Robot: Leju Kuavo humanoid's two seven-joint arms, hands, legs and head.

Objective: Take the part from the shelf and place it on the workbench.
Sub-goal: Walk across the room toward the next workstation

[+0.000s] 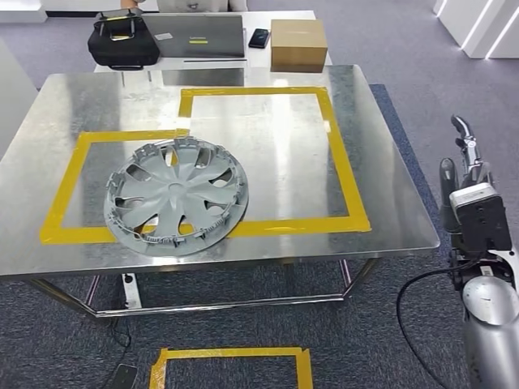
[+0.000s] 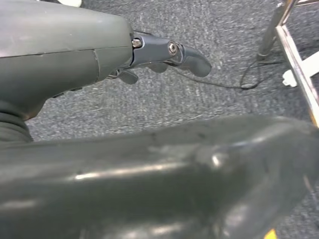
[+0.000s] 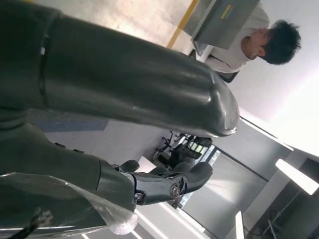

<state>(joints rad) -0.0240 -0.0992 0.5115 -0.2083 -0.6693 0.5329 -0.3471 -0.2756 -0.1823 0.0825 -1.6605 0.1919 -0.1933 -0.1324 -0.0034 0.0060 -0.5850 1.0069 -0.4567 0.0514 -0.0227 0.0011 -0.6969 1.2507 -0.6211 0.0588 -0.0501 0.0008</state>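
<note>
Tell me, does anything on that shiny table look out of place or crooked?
The wheel cover lies flat on the metal table, but not fully inside the yellow tape outline: its near edge overlaps the front strip of tape. Otherwise nothing looks spilled or broken. The right hand holds nothing.

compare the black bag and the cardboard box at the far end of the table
The bag is black, soft and rounded, with handles and a yellowish item on top; the box is tan, stiff and square-edged, its top bare. The bag lies at the far left, the box at the far right, with a laptop between them. Both rest on the white surface behind the table.
</note>
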